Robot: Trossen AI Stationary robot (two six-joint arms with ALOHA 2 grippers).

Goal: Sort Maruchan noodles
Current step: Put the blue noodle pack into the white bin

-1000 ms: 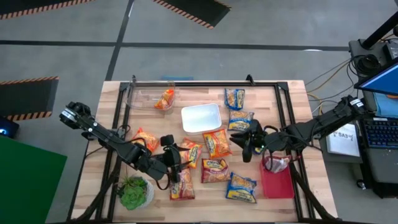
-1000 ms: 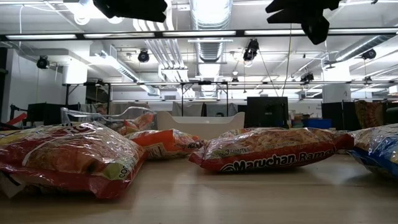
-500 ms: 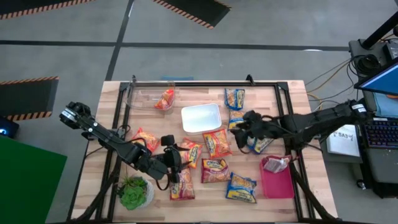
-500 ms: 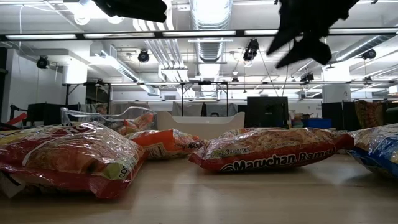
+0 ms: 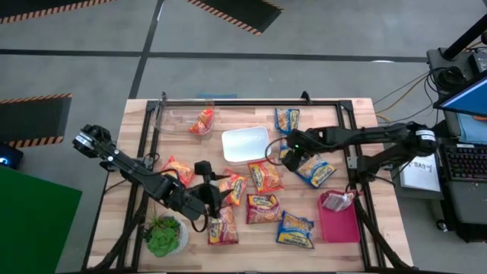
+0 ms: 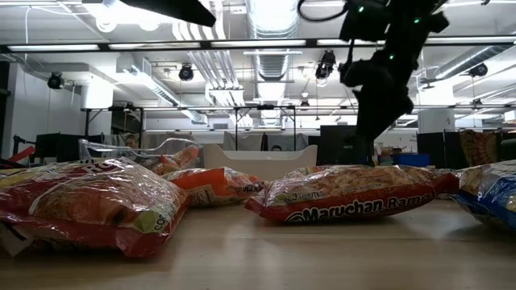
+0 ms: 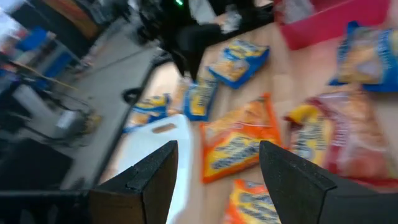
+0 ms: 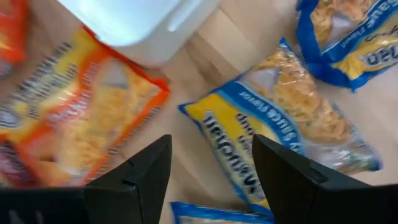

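Observation:
Several Maruchan packets lie flat on the wooden table (image 5: pixel 358 114). Among them are orange ones (image 5: pixel 265 175) (image 5: pixel 176 169), red ones (image 5: pixel 262 207) (image 5: pixel 222 226) and blue ones (image 5: pixel 287 119) (image 5: pixel 316 171) (image 5: pixel 295 228). One orange packet (image 5: pixel 202 120) lies in the clear bin (image 5: pixel 171 116), and one packet (image 5: pixel 338 199) lies in the pink bin (image 5: pixel 340 224). My right gripper (image 5: pixel 291 152) (image 8: pixel 211 180) hangs open above a blue packet (image 8: pixel 255 146), next to the white bin (image 5: pixel 246 143). My left gripper (image 5: pixel 211 199) (image 7: pixel 214 180) is open over the red and orange packets (image 7: pixel 239 140).
A small green potted plant (image 5: pixel 163 236) stands at the table's near left corner. The white bin (image 8: pixel 130 18) sits at the table's middle, the clear bin at the far left, the pink bin at the near right. Dark frame rails (image 5: pixel 354 144) run along the table's sides.
My right gripper has moved toward the table's far side, and has come down to hang over a blue packet by the white bin. The blue packet that the arm covered now shows. No packet has moved.

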